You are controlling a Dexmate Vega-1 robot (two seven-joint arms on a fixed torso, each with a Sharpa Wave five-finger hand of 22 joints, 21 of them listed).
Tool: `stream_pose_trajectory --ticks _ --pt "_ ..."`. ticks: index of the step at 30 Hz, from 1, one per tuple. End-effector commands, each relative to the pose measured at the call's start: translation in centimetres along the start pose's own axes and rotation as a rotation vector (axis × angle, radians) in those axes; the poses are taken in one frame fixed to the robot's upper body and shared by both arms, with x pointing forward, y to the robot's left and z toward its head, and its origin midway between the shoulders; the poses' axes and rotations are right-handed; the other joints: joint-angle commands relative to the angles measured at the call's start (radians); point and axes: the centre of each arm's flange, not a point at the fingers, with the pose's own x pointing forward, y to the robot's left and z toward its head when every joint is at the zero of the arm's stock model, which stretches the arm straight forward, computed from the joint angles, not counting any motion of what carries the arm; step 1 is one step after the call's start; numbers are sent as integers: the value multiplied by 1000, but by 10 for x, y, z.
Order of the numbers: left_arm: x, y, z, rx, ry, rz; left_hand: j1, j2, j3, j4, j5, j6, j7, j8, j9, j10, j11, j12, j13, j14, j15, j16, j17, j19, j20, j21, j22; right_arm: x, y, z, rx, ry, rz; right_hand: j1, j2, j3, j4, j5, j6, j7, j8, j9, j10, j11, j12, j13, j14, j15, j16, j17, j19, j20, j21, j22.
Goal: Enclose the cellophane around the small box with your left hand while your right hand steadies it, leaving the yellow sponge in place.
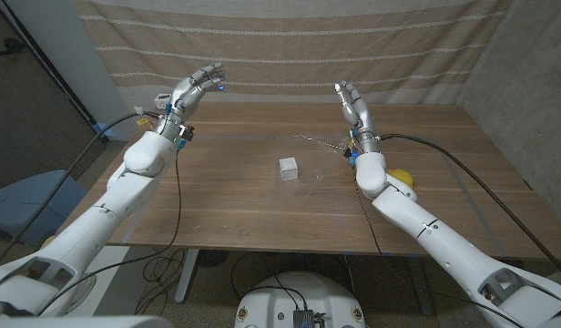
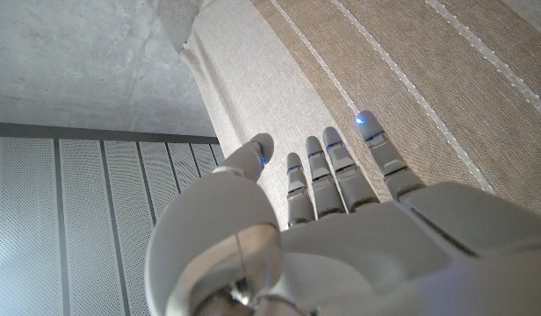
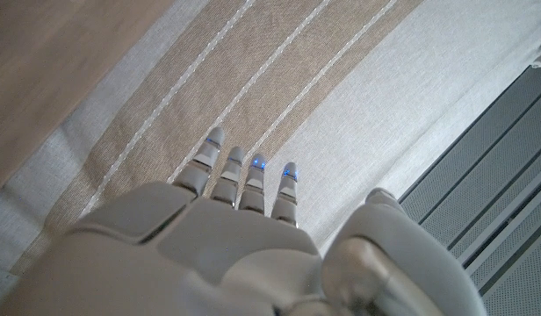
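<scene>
Hands are both raised above the far part of the wooden desk [image 1: 217,196], each holding nothing. The left hand [image 1: 195,89] hangs over the far left of the desk, fingers apart and reaching toward the striped cloth [image 1: 290,55] behind; in the left wrist view the same left hand [image 2: 341,228] shows its fingers [image 2: 328,167] spread and straight against that cloth [image 2: 411,79], with blue lights at the tips. The right hand [image 1: 355,105] stands upright right of centre at the far side, fingers extended and wide; in the right wrist view the right hand [image 3: 244,237] shows its fingers [image 3: 253,180] apart, pointing at the striped cloth [image 3: 279,79]. The small box [image 1: 289,168], a pale cube, sits near the middle of the desk, between the two arms and well apart from both hands. The cellophane [image 1: 319,157] lies as a clear, faintly glinting sheet on the desk, spreading from the box toward the far right; its edges are hard to make out. The yellow sponge [image 1: 400,177] lies to the right, just beside the right forearm and partly hidden by it.
</scene>
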Motion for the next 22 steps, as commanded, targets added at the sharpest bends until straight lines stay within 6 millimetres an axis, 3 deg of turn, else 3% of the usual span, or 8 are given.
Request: stream_pose_trajectory --ticks 1,13,17,22 --pt "-21 16 -7 -71 25 10 -35 -4 -15 8 -8 -17 -6 0 2 -25 1 -9 -7 -33 8 -7 -5 -20 5 -13 1 -1 -36 -4 164 -27 -25 5 9 5 2 -1 15 3 0 -1 14 0 5 -1 14 3 10 1 16 0 3 2" --pt "-38 29 -10 -108 65 26 -91 -2 -35 30 -26 -40 -12 -1 -1 -64 -1 -10 -25 -79 17 -7 -16 -42 9 -35 0 -9 -69 -12 251 -11 -104 3 14 6 3 0 30 19 -1 -1 33 14 6 -1 32 2 12 0 28 5 2 3" --pt "-45 32 -14 -119 84 45 -105 1 -40 37 -31 -53 -11 -3 -1 -76 0 -11 -29 -87 16 -6 -18 -45 13 -40 0 -12 -71 -9 275 -20 -135 3 18 9 4 1 34 21 -3 -1 39 10 6 -1 37 0 12 0 29 20 0 3" --pt "-57 35 -15 -125 95 79 -117 4 -41 40 -37 -72 -10 -6 -2 -93 3 -12 -35 -102 20 -8 -23 -50 16 -47 0 -7 -70 3 264 -57 -118 7 24 14 2 2 36 22 -5 -1 48 13 6 -1 46 -3 13 0 35 19 0 3"
